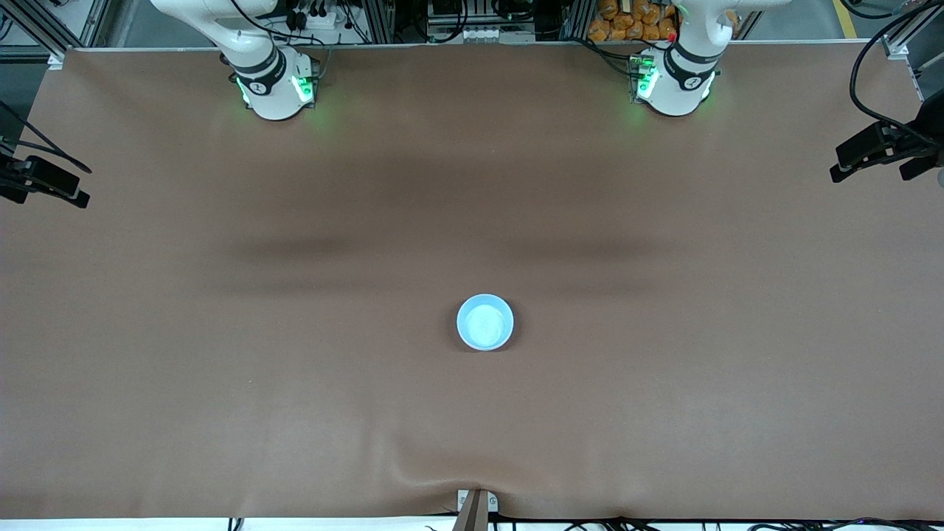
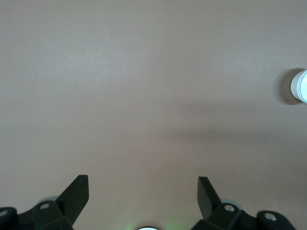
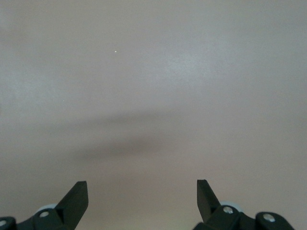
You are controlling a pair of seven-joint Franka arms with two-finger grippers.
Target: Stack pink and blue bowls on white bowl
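Observation:
A light blue bowl (image 1: 484, 322) stands upright on the brown table near its middle. No pink bowl and no white bowl show as separate things; whether they sit under the blue one I cannot tell. A pale round bowl side (image 2: 300, 86) shows at the edge of the left wrist view. My left gripper (image 2: 143, 184) is open and empty above bare table, apart from the bowl. My right gripper (image 3: 142, 187) is open and empty above bare table. Both grippers show in the front view, where the arms' bases also appear.
The brown table cover (image 1: 221, 332) has a wrinkle at the edge nearest the front camera. The black things at the left and right sides of the front view are my grippers, held above the table.

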